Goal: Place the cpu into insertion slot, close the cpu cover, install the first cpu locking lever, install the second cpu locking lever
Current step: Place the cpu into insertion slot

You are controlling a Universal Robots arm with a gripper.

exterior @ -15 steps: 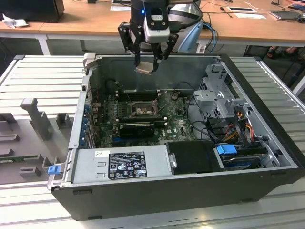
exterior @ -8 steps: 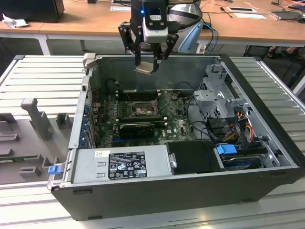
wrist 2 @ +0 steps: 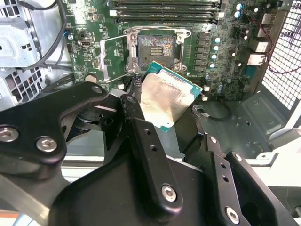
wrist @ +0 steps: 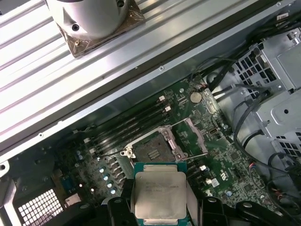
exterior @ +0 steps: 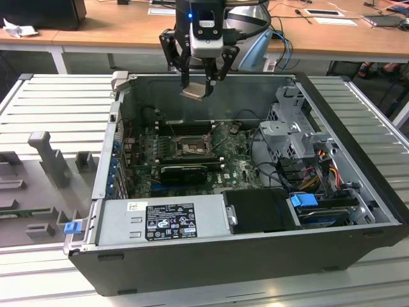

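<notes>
My gripper [exterior: 199, 82] hangs above the back rim of the open computer case, shut on the cpu [exterior: 196, 90], a small flat square chip with a dull silver top. In both wrist views the black fingers clamp the cpu [wrist 2: 167, 99] [wrist: 159, 195] by two opposite edges. The insertion slot [exterior: 190, 150] lies below on the green motherboard, its contact field [wrist 2: 156, 47] [wrist: 151, 151] bare. The cpu cover [wrist: 190, 136] [wrist 2: 110, 57] stands swung open beside the slot. The cpu is well above the slot and apart from it.
Inside the case are a power supply [exterior: 169, 220] at the front, a drive cage with cables [exterior: 294, 128] at the exterior view's right, a black card [exterior: 184, 171] and memory slots [wrist 2: 164, 7] beside the slot. Grey fixtures [exterior: 45, 160] stand on the ribbed table.
</notes>
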